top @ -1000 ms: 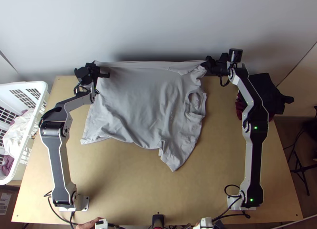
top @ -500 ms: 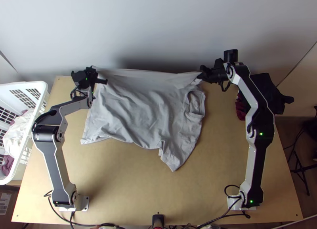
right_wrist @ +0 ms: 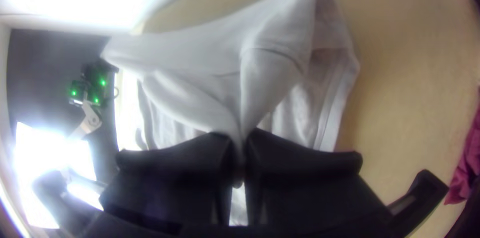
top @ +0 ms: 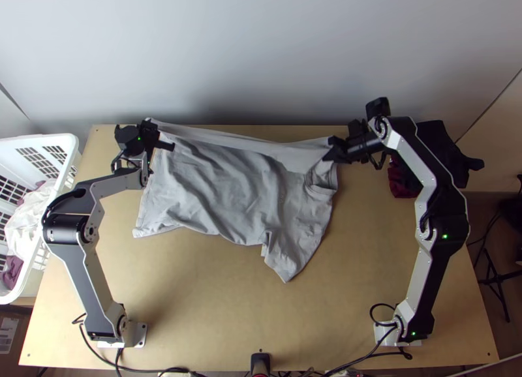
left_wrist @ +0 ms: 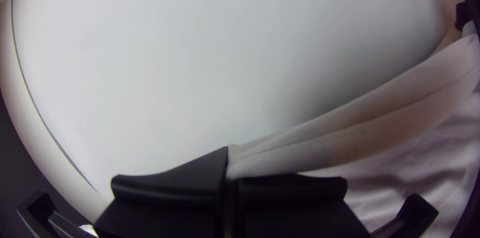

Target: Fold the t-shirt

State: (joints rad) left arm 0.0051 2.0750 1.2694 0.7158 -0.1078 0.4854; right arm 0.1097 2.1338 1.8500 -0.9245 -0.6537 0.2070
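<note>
The grey t-shirt [top: 222, 188] lies on the tabletop [top: 202, 299], well apart from the basket [top: 39, 140], creased, with its far edge drawn up into a strip. The left gripper [left_wrist: 230, 180] has its fingers pressed together on the corner nearest the basket; the right gripper [right_wrist: 240, 155] pinches a gathered bit at the end farthest from the basket, close by the collar [top: 323, 189].

The cloth looks thin, light and limp, so it should follow easily but sag and wrinkle wherever it goes slack. Two widely spaced holds on that far edge seem the right places; the collar, likely thicker, would bunch. Matt knit should grip well, though a shallow pinch could slip.
</note>
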